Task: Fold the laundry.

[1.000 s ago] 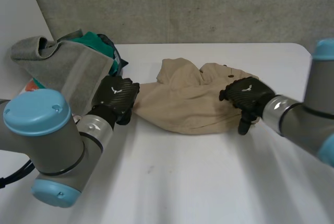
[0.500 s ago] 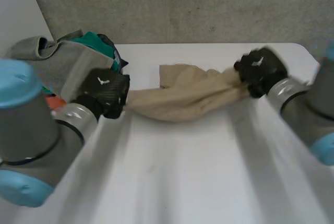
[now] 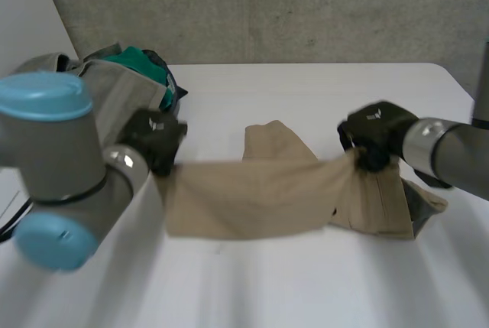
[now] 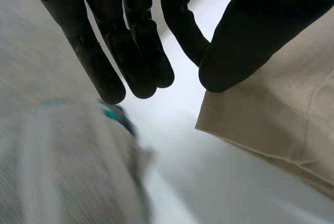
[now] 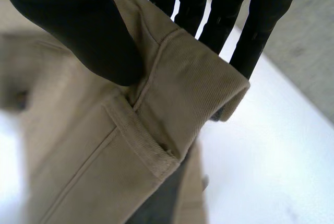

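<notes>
The tan trousers [image 3: 252, 194] stretch over the white table [image 3: 267, 282], beside the laundry pile [image 3: 114, 91]; the left hand [image 3: 157, 138] pinches their corner nearest the pile; the right hand [image 3: 374, 133] pinches the waistband, thumb against fingers, farthest from it.

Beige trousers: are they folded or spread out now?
Partly spread: the beige trousers hang stretched between left hand and right hand, each pinching one end; not folded.

One table [image 3: 306, 290] is counted. On it, one tan garment [image 3: 252, 198], one grey cloth [image 3: 114, 91] and one green cloth [image 3: 141, 64] at 10 o'clock are counted. Two hands are counted: left hand [image 3: 153, 135], right hand [image 3: 374, 131].
</notes>
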Tool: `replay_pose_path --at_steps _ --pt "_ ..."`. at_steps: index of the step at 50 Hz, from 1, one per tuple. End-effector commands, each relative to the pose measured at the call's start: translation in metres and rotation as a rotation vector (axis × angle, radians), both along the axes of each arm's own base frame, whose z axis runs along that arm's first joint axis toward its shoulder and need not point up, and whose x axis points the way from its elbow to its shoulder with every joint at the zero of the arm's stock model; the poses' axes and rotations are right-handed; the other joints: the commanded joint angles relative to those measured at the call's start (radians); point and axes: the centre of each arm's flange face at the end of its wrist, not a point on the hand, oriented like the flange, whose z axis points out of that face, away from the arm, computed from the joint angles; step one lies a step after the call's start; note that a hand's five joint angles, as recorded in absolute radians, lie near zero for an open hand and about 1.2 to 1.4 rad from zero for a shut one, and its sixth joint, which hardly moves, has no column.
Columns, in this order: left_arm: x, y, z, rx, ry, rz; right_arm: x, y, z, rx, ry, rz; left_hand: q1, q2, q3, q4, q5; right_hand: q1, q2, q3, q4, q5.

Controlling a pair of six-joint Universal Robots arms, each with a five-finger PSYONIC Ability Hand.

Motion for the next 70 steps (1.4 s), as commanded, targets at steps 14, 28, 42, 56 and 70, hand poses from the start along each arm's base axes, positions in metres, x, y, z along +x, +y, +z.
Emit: replay_pose_path --at_steps 14,28,42,56,70 --pt "0.001 -0.082 0.201 -0.777 0.619 0.048 0.028 -0.06 0.162 -0.969 -0.68 -0.023 0.256 0.198 0.204 0.196 0.21 0.292 0.222 0.208 0.195 0.208" --pt "-0.013 -0.039 0.044 -0.254 0.393 0.002 0.046 -0.024 0.061 -0.59 -0.376 0.061 -0.837 -0.895 -0.888 -0.897 -0.882 0.292 0.222 0.208 0.195 0.208" --pt "-0.021 -0.024 -0.041 0.157 0.437 -0.01 0.027 0.021 0.061 -0.537 -0.325 0.124 -0.865 -0.924 -0.917 -0.925 -0.911 0.292 0.222 0.208 0.195 0.208" --pt "-0.013 0.005 -0.05 0.291 0.538 0.091 0.032 0.05 0.066 -0.452 -0.313 0.087 -0.807 -0.865 -0.858 -0.866 -0.852 0.292 0.222 0.208 0.195 0.208" --pt "-0.074 -0.001 -0.086 0.291 0.548 -0.006 0.039 0.091 0.091 -0.457 -0.38 0.124 -0.623 -0.681 -0.674 -0.682 -0.668 0.292 0.222 0.208 0.195 0.208"
